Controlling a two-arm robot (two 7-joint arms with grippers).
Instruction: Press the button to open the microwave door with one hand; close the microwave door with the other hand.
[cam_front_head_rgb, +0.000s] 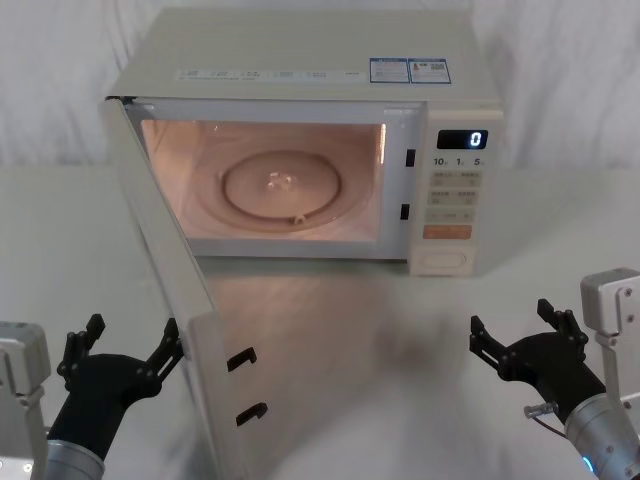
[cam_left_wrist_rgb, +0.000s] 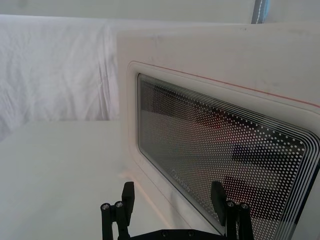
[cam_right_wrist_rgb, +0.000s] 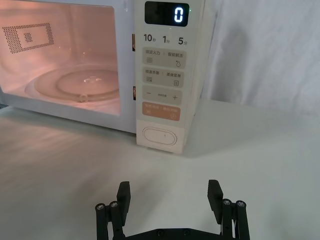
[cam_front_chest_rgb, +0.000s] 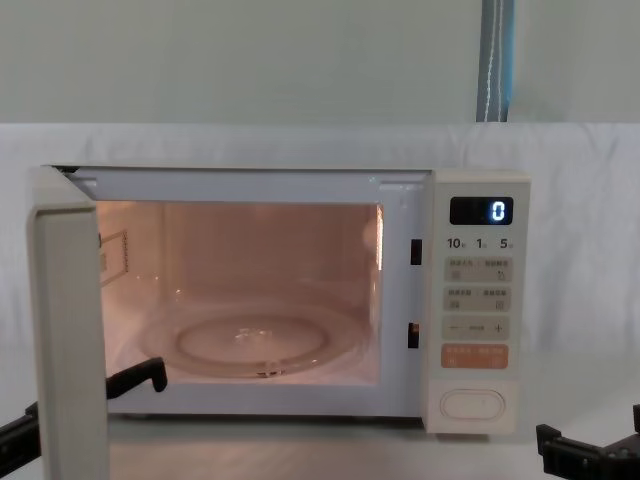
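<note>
Nearest you, the left gripper (cam_front_head_rgb: 125, 345) sits low on the left side of the table (cam_front_head_rgb: 400, 340), its fingers spread wide and holding nothing. It is just outside the microwave door (cam_front_head_rgb: 165, 270), with one fingertip close to the door's outer face; you cannot tell whether it touches. In the left wrist view the door's dotted glass window (cam_left_wrist_rgb: 225, 150) stands right in front of those fingers (cam_left_wrist_rgb: 128, 195).

The right gripper (cam_front_head_rgb: 525, 335) rests low on the right, also wide open and empty, well short of the microwave (cam_front_head_rgb: 310, 70), with bare table between.

The door stands swung out on its left hinge toward you, its two latch hooks (cam_front_head_rgb: 243, 385) on the free edge. Behind it the lit cavity shows the glass turntable (cam_front_head_rgb: 285, 190).

Farther back on the right, the button (cam_right_wrist_rgb: 161, 136) sits at the bottom of the control panel (cam_right_wrist_rgb: 162, 75), under the orange key (cam_right_wrist_rgb: 161, 112); the display (cam_right_wrist_rgb: 167, 14) reads 0.
</note>
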